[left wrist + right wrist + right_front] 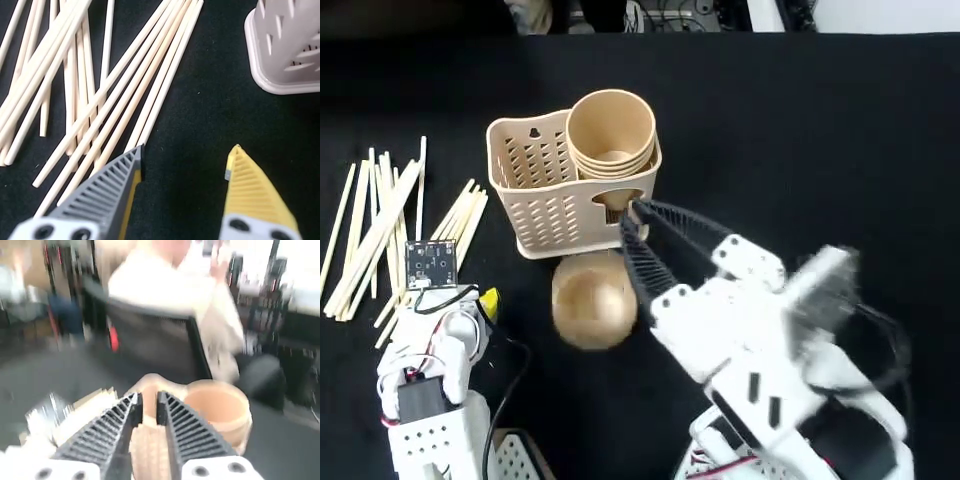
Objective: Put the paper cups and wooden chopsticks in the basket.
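Observation:
The beige slotted basket (545,205) stands mid-table with a stack of paper cups (611,130) in its right compartment. Another paper cup (593,301) lies on the black table just in front of the basket. Several wooden chopsticks (380,225) lie scattered at the left. My right gripper (628,215) is at the basket's front wall, above the lying cup; its black fingers (172,425) stand nearly together with nothing seen between them, the stacked cups (220,407) beyond. My left gripper (187,150) is open and low over the table, at the near ends of the chopsticks (125,95).
The basket's corner (285,55) lies ahead of my left gripper, off its yellow finger's side. The left arm's body (430,390) is at the front left and the right arm's white body (770,370) at the front right. Cables and gear line the table's far edge.

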Available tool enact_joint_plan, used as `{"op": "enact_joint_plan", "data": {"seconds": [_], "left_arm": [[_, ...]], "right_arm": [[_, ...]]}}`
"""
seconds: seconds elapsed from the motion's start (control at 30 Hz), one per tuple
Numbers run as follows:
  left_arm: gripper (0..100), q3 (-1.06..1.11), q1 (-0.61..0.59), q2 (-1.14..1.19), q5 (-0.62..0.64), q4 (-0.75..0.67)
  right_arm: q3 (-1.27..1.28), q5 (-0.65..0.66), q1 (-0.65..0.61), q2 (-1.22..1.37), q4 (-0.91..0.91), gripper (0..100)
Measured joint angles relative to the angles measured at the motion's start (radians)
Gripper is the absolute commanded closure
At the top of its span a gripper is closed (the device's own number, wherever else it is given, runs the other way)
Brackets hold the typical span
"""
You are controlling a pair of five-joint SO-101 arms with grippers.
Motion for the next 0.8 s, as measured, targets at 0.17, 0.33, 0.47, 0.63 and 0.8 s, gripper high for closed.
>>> {"op": "enact_joint_plan", "data": {"seconds": [0.17,0.33,0.47,0.63,0.8], "left_arm": [[73,0.000,0.000,0.000,0.000,0.000],[73,0.000,0.000,0.000,0.000,0.000],[73,0.000,0.000,0.000,0.000,0.000],[73,0.000,0.000,0.000,0.000,0.000],[73,0.000,0.000,0.000,0.000,0.000]], "right_arm": [[-0.051,-0.012,0.000,0.061,-0.014,92.0],[-0.018,-0.017,-0.032,0.135,0.127,81.4],[0.072,-0.017,-0.034,0.143,0.232,73.7],[0.245,-0.038,0.032,0.150,0.199,71.2],[0.505,-0.141,0.044,0.155,0.002,71.2]]}}
